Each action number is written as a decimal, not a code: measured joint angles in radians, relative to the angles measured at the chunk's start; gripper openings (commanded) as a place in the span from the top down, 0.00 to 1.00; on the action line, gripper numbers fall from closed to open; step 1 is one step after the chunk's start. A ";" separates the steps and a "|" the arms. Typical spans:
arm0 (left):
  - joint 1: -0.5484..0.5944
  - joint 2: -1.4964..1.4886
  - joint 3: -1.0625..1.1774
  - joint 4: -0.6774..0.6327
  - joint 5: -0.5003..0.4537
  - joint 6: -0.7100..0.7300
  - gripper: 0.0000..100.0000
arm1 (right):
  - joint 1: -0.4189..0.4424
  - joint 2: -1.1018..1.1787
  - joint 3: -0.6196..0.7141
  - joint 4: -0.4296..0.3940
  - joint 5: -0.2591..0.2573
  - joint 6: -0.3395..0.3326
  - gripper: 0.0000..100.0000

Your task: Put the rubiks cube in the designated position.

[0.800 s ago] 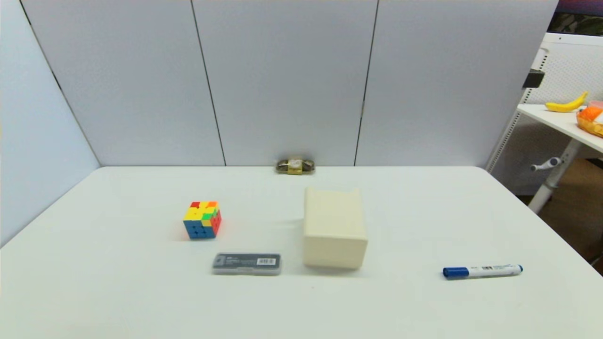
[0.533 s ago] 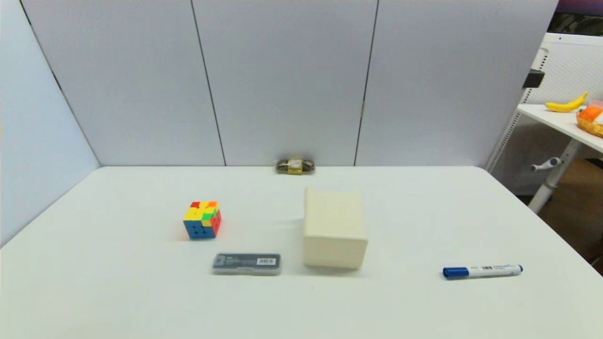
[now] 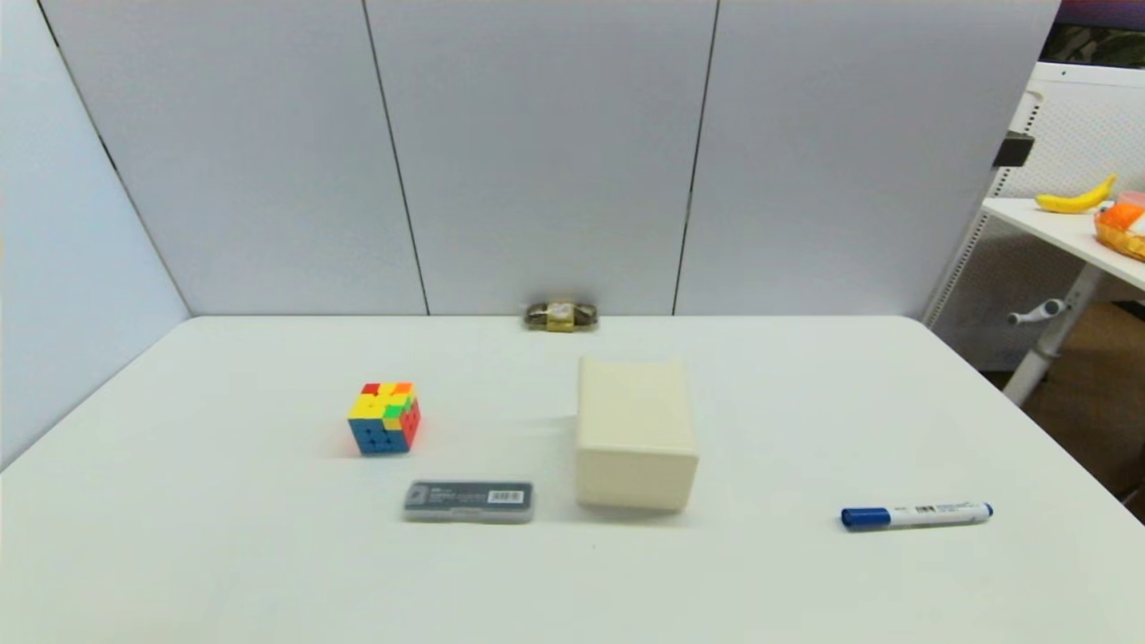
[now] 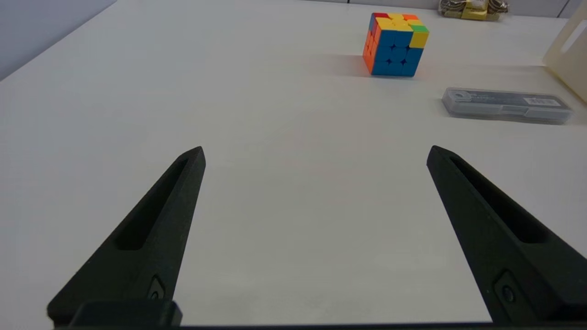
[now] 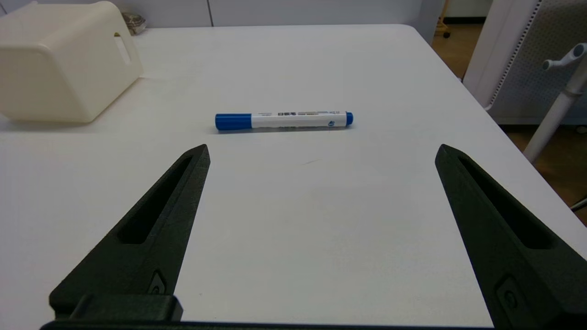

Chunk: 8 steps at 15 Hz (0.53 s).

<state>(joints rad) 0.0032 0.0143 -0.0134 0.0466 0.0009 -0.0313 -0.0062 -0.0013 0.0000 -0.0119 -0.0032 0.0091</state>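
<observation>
The cube (image 3: pixel 385 418) sits on the worktop (image 3: pixel 224 537) left of the cream box (image 3: pixel 635 434) and just behind the grey case (image 3: pixel 468 501), while the left pincer (image 4: pixel 316 153) and right pincer (image 5: pixel 321 151) hover low at the near edge, both spread wide and empty, the right facing a marker (image 5: pixel 284 120).

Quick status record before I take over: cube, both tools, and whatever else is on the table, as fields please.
rubiks cube: resting on table, robot's left half, untouched
left tool: open, empty, low over bare table, cube ahead of it
right tool: open, empty, facing the marker
cream box: centre, right of cube
grey case: nearer the robot than the cube
blue marker: lying flat, right side
small wrapped item: at far edge
</observation>
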 measured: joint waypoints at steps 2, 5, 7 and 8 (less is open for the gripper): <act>-0.001 0.017 -0.004 0.004 0.001 0.000 0.00 | 0.000 0.000 0.000 0.000 0.000 0.000 0.00; -0.001 0.054 -0.048 -0.001 0.002 -0.003 0.00 | 0.000 0.000 0.000 0.000 0.000 0.000 0.00; -0.001 0.116 -0.113 -0.019 0.000 -0.003 0.00 | 0.000 0.000 0.000 0.000 0.000 0.000 0.00; 0.000 0.163 -0.164 -0.032 0.001 -0.002 0.00 | 0.000 0.000 0.000 0.000 0.000 0.000 0.00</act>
<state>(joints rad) 0.0028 0.1774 -0.1770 0.0147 0.0017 -0.0336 -0.0062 -0.0013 0.0000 -0.0115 -0.0032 0.0091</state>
